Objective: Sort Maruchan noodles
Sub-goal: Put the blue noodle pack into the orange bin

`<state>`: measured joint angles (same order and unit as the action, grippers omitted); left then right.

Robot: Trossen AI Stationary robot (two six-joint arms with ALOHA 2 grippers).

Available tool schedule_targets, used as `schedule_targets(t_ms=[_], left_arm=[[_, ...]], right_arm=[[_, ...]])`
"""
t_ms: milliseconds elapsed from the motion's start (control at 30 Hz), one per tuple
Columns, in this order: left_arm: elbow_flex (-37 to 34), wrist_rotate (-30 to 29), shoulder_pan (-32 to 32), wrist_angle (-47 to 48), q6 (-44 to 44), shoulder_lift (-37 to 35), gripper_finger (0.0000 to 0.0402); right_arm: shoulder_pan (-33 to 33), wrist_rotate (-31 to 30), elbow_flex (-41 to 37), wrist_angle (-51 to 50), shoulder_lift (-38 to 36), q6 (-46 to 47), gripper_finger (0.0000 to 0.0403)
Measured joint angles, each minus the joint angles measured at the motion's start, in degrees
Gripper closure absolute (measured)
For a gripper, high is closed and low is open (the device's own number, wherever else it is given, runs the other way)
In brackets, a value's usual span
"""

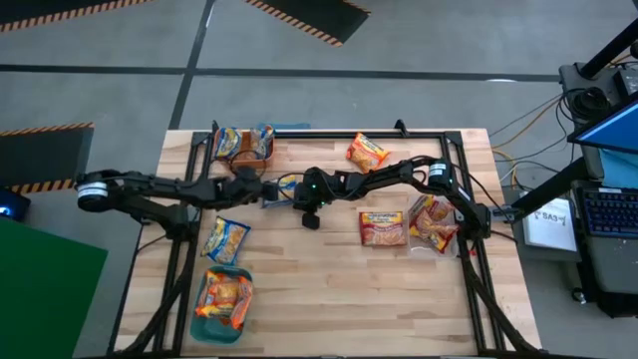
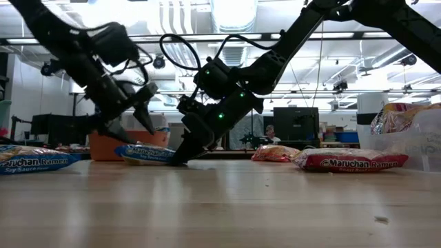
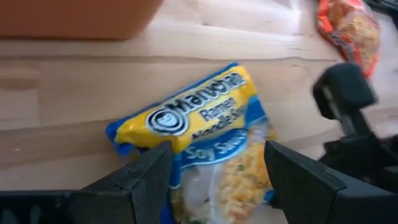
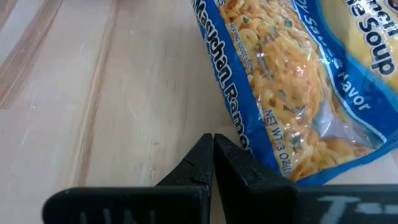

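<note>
1. Nearest, at the worktop's (image 1: 329,299) left, a teal bin (image 1: 221,302) held orange packets (image 1: 227,294); a blue-and-yellow packet (image 1: 225,240) lay loose just beyond.
2. At mid-worktop the left hand (image 1: 267,191) stood open over the blue soy-sauce packet (image 3: 205,130); the right hand (image 1: 302,195), closed and empty, pressed at its edge.
3. To the right, a red packet (image 1: 383,227) lay loose beside a clear bin (image 1: 435,225) of red ones.
4. Farthest, an orange bin (image 1: 242,147) held blue packets; one orange packet (image 1: 367,153) lay loose. Sorting looked roughly half done.
</note>
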<state>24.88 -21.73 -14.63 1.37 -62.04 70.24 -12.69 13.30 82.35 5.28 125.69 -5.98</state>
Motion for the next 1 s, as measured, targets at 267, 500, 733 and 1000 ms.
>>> schedule_targets(t_ms=[267, 500, 733, 1000], left_arm=[[-2.42, -2.65, -0.39, -1.40, -1.92, 0.00, 0.0163], [-3.04, -3.16, -0.37, -1.66, -3.00, 1.69, 0.0163], [-3.77, -3.24, -0.37, -11.98, -2.06, 9.05, 0.0164], [-1.45, -4.12, -0.31, -20.12, 1.06, 18.74, 0.0189]], right_arm=[[-0.04, 0.11, -0.04, 0.07, 0.00, -0.02, 0.0394], [-0.10, 0.21, -0.07, 0.20, 0.00, -0.06, 0.0394], [-0.20, 0.33, -0.07, 0.20, 0.00, -0.04, 0.0394], [-0.20, 0.27, -0.07, 0.20, 0.00, -0.04, 0.0394]])
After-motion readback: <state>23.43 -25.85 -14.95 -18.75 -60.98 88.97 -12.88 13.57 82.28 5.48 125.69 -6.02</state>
